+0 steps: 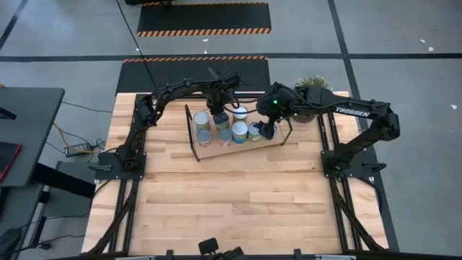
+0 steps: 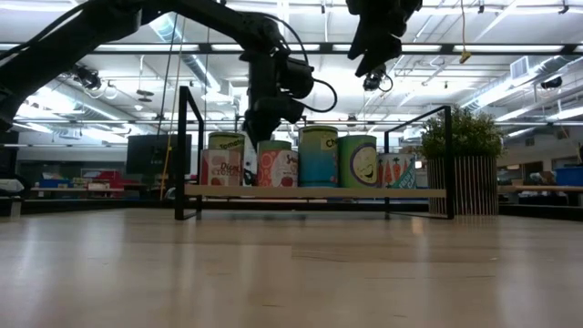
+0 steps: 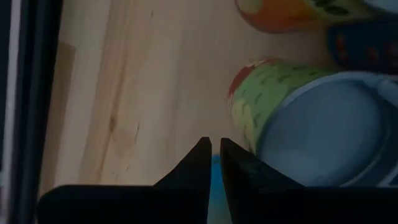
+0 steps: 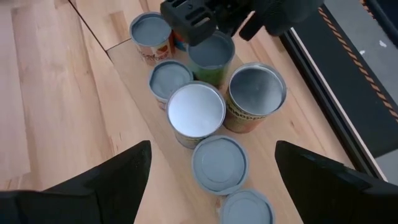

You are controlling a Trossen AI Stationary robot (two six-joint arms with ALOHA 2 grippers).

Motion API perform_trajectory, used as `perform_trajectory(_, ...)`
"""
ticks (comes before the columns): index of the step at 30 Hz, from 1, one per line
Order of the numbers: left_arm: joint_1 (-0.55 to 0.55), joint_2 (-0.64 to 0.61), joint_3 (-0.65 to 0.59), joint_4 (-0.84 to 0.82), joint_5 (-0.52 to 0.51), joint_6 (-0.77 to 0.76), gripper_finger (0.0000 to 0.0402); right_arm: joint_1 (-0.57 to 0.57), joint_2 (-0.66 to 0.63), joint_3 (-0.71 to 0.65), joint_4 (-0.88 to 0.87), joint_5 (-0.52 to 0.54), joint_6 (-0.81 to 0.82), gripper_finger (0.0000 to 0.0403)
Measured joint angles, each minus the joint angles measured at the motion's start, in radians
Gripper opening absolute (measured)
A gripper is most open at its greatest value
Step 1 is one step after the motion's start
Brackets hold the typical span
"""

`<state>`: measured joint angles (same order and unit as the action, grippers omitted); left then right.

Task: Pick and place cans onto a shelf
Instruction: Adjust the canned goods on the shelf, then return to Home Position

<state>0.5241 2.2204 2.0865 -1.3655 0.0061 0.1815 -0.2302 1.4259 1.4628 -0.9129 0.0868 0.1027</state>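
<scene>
Now the tabletop [image 1: 238,195] carries the shelf [image 1: 268,149], its cans [image 1: 240,132] clustered together. My left end effector [image 1: 221,103] hovers over them, pinched narrow and empty; my right end effector [image 4: 208,180] hangs wide above. I judge placing nearly finished; next, lift both clear.

grey floor [image 1: 65,43] with striped black mats [image 1: 204,18].

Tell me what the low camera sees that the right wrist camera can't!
Only the low view shows the can labels from the side and the potted plant. Only the right wrist view shows the cans' round tops, like the white-topped can. Both show the cans standing on the shelf and the left hand above them.
</scene>
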Motion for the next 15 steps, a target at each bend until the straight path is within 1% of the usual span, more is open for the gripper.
perform_trajectory(2,-0.004,0.000,0.000,-0.009,-0.037,0.012,0.0040,0.000,-0.004,0.000,-0.002,0.000,0.004,0.0349)
perform_trajectory(4,-0.003,0.000,0.000,-0.022,-0.113,0.009,0.0040,0.000,-0.012,0.000,-0.003,0.001,0.017,0.0349)
perform_trajectory(5,0.000,0.000,0.000,-0.025,-0.133,0.009,0.0040,0.000,-0.016,0.000,-0.003,0.001,0.025,0.0349)
perform_trajectory(8,0.011,-0.009,0.000,-0.041,-0.134,0.009,0.0040,0.000,-0.035,0.000,-0.007,0.003,0.044,0.0349)
perform_trajectory(11,0.019,-0.051,0.000,-0.058,-0.132,0.010,0.0032,0.004,-0.058,0.000,-0.025,0.009,0.071,0.0349)
perform_trajectory(15,0.020,-0.135,0.000,-0.015,-0.067,0.014,0.0007,0.031,-0.114,-0.045,-0.028,0.056,0.112,0.0349)
